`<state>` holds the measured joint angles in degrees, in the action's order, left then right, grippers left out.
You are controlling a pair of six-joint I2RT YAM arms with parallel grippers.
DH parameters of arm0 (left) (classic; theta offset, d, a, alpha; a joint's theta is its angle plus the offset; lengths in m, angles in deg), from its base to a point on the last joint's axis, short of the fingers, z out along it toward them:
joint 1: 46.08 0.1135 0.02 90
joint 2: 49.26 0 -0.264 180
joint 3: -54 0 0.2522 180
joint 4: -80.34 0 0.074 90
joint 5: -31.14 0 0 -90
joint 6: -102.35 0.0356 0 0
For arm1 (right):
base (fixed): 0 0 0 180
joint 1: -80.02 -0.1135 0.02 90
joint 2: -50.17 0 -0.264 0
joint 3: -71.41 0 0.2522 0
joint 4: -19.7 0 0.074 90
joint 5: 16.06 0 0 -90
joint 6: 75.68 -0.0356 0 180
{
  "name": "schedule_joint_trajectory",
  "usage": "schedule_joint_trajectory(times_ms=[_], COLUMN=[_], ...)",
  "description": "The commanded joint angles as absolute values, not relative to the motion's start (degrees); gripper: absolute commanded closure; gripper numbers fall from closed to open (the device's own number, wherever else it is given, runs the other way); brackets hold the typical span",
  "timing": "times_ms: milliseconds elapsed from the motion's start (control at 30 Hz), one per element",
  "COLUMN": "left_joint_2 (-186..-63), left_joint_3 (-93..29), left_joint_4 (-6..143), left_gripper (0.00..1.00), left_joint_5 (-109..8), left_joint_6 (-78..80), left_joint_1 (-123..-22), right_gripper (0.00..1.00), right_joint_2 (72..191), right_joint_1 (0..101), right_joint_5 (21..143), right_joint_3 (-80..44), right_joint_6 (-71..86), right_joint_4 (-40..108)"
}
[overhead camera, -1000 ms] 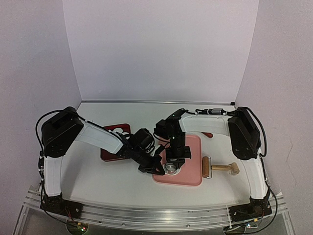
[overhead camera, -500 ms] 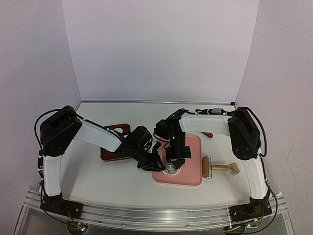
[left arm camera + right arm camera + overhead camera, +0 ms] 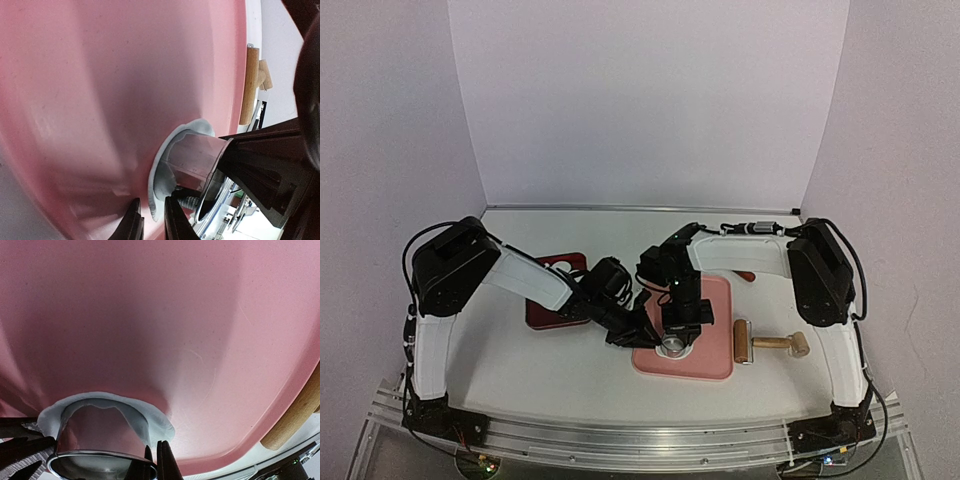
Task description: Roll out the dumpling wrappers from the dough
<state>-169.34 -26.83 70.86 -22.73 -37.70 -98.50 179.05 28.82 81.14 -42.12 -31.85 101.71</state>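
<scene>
Dough (image 3: 150,422) lies flattened on the near part of a pink mat (image 3: 150,315), around a cutter (image 3: 95,435) whose rim the right gripper (image 3: 155,449) clamps. Left gripper (image 3: 153,201), slightly apart, sits at the dough's left edge. Best to pinch only that edge and peel slowly, cutter pressed down.

Pink mat (image 3: 712,358) on table (image 3: 535,372), metal ring cutter (image 3: 672,346) on it; wooden roller (image 3: 766,343) right; dark red tray (image 3: 544,312) left
</scene>
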Motion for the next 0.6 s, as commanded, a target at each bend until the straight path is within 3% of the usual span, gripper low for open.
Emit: schedule_joint_trajectory(times_ms=[0, 233, 567], left_joint_2=[-173.70, -175.05, -173.60], left_joint_3=[-27.38, -27.11, -24.90], left_joint_4=[75.47, 80.02, 80.88], left_gripper=[0.84, 1.00, 1.00], left_joint_5=[-21.81, -19.50, -15.98], left_joint_6=[-39.53, -41.26, -41.14], left_joint_1=[-99.84, -99.96, -100.95], right_gripper=[1.00, 1.00, 1.00], right_joint_2=[187.75, 188.07, 188.73], right_joint_1=[27.40, 27.20, 27.20], right_joint_5=[81.35, 81.76, 81.32], right_joint_3=[-37.07, -36.77, -37.59], right_joint_6=[-30.99, -30.93, -30.94], right_joint_4=[95.55, 95.25, 95.26])
